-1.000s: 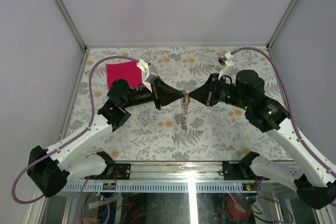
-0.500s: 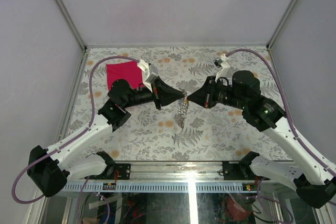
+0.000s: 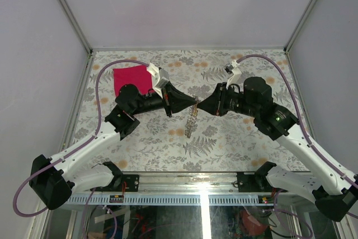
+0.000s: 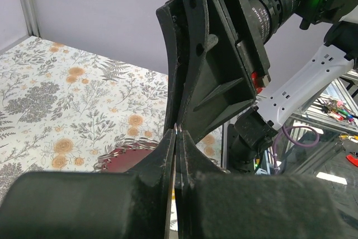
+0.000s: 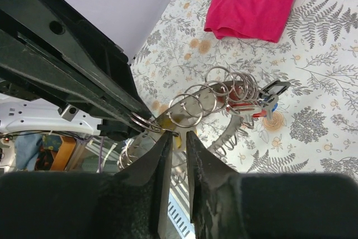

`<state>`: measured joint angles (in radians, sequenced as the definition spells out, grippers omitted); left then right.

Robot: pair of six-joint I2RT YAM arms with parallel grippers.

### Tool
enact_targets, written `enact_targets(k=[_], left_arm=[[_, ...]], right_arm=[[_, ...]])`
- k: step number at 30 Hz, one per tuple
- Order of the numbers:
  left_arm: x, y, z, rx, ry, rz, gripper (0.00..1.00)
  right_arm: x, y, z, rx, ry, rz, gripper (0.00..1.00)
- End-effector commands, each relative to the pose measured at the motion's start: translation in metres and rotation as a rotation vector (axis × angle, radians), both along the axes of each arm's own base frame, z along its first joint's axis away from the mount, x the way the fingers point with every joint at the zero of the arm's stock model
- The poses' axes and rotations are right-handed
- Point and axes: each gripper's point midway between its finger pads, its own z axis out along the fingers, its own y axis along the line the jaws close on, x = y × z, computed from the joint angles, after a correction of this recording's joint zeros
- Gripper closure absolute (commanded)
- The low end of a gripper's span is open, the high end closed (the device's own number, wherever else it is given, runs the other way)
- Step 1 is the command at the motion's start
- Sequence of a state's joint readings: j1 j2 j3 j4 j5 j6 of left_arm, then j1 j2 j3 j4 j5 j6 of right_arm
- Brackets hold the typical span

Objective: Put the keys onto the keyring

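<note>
A chain of several silvery rings, the keyring (image 3: 191,120), hangs between my two gripper tips above the printed table. In the right wrist view the rings (image 5: 224,90) carry small red-headed keys (image 5: 253,107) and a blue piece (image 5: 272,104); a yellow key head (image 5: 180,140) shows behind my fingers. My left gripper (image 3: 195,103) is shut on the end ring (image 5: 143,121); its jaws pinch the thin metal edge (image 4: 178,130). My right gripper (image 3: 200,106) meets it tip to tip. Its jaws (image 5: 178,134) stand a narrow gap apart, one fingertip (image 5: 169,134) touching the ring.
A pink-red cloth (image 3: 132,80) lies at the table's back left, also in the right wrist view (image 5: 257,1). Grey walls and metal posts enclose the table. The front rail (image 3: 196,198) runs below the arm bases.
My right gripper moved slightly left and down. The hanging chain has swung a little to the left. The left arm has hardly moved.
</note>
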<state>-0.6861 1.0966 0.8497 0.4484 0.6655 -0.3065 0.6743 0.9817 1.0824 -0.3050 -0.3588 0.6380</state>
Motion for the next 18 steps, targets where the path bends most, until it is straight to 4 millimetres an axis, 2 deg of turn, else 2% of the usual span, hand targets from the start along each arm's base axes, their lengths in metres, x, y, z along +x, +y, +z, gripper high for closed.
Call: enact_targets(k=[1,8,13,18], left_arm=[[-0.006,0.005,0.041,-0.103,-0.114,-0.001,1.0],[-0.008,0.006,0.042,-0.103,-0.117,-0.005,1.0],[-0.01,0.006,0.042,-0.103,-0.118,-0.018,1.0],[-0.017,0.004,0.045,-0.11,-0.122,-0.065,1.0]], right_arm=[[0.004,-0.012,0.007,-0.032,-0.12,-0.021,0.76],[-0.006,-0.03,0.05,0.03,-0.476,-0.014,0.62],[-0.009,-0.037,0.06,0.048,-0.705,-0.018,0.59],[-0.012,-0.032,0.062,0.052,-0.86,0.034,0.56]])
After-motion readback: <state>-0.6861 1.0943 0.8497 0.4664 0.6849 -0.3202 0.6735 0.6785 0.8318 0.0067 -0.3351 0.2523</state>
